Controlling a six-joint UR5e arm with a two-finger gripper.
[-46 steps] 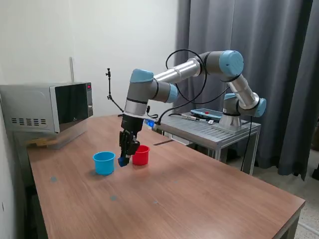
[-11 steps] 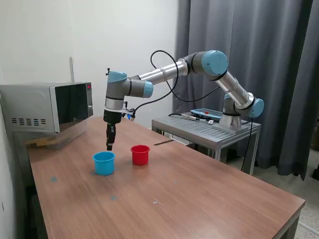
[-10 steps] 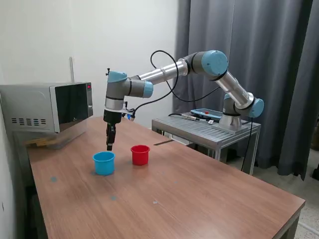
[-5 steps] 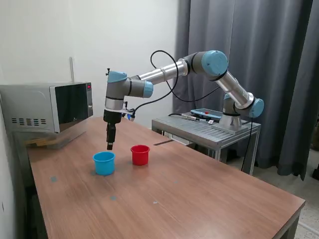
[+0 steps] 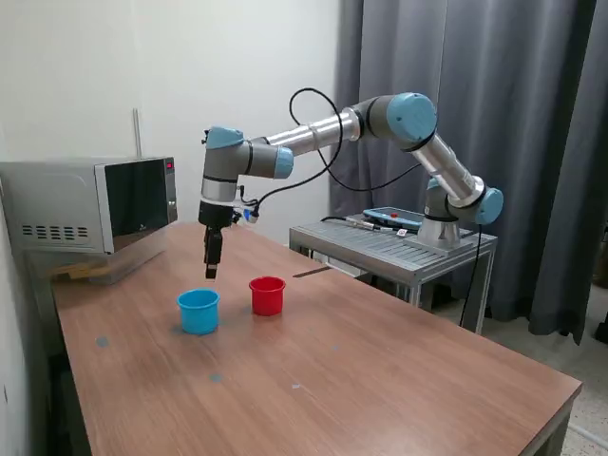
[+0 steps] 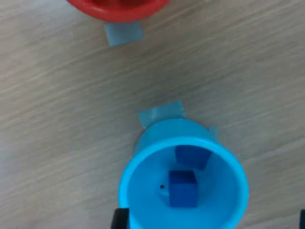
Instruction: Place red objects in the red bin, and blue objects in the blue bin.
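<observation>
With both dark blue cubes (image 6: 183, 188) lying inside the light blue cup (image 6: 138, 162) below the gripper (image 5: 211, 273) — jaws open — such cubes look light, rigid, best pinched across opposite flat faces.

The red cup (image 6: 117, 9) is cut off by the wrist view's edge, so only part of its rim shows and its inside cannot be seen. The gripper (image 5: 210, 273) is too small in the exterior view to tell how its jaws stand. From there, the contents of the blue cup (image 5: 198, 311) below the fingertips are hidden.
</observation>
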